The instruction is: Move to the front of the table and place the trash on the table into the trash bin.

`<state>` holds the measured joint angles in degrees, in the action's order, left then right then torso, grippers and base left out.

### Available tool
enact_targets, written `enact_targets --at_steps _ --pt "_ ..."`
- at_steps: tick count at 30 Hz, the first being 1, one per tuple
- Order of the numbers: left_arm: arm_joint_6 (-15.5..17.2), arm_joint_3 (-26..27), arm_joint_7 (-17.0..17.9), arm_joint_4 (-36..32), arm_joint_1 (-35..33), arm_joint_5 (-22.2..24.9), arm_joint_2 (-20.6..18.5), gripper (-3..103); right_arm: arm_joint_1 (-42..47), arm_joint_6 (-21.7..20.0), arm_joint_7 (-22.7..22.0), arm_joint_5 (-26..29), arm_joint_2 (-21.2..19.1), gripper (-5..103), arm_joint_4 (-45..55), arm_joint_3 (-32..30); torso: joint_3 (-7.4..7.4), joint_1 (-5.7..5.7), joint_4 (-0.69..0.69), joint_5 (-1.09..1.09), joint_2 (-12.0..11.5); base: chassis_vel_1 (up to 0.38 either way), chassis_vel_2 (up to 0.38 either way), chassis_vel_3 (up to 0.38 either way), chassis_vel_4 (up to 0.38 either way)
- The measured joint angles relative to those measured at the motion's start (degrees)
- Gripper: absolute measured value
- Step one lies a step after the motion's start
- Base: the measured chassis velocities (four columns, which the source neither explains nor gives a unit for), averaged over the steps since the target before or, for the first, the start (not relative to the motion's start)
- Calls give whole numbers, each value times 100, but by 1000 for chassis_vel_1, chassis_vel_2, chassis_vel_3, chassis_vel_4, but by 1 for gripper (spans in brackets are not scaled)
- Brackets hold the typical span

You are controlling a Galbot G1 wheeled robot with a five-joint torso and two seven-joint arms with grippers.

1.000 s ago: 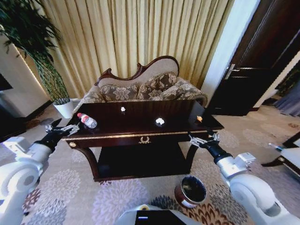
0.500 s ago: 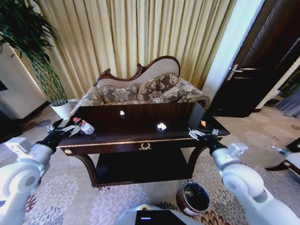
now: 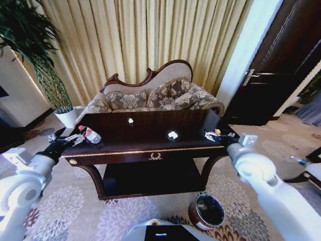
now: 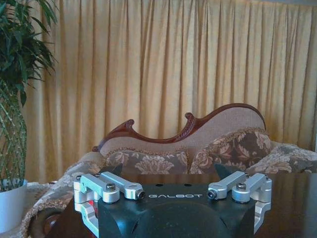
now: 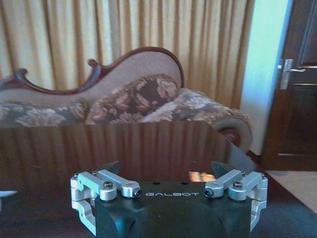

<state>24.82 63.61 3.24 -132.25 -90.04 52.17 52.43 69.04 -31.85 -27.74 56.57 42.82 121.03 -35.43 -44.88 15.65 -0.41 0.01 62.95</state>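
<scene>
The dark glossy table with gold trim stands right before me. The trash on it is a clear bottle with a red cap near its left end, one whitish wad toward the back and another wad in the middle. My left gripper is open at the table's left end, its tips just short of the bottle. At the right end, my right gripper hovers open over the top, also seen as the right gripper above dark wood. The brown trash bin stands on the carpet below the right arm.
A small orange scrap lies by the right gripper. Behind the table are a patterned sofa and curtains. A potted plant stands at the back left and a dark door at the right. The floor is flowered carpet.
The head view has shifted nearer to the table. The right gripper has moved in from the front edge and now reaches over the right end, the left is still near the bottle.
</scene>
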Motion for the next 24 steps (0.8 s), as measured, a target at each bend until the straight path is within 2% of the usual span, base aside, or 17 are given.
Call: enact_targets --at_steps 13,24 --pt "0 -182 16 -27 106 -74 -11 100 -918 51 756 -386 -251 100 -1664 413 0 0 1 -1 0 0 0 0 0" --pt "4 -250 32 -29 157 -83 -38 100 -1368 -31 569 -480 -72 100 -2268 920 0 0 2 -1 0 0 0 0 0"
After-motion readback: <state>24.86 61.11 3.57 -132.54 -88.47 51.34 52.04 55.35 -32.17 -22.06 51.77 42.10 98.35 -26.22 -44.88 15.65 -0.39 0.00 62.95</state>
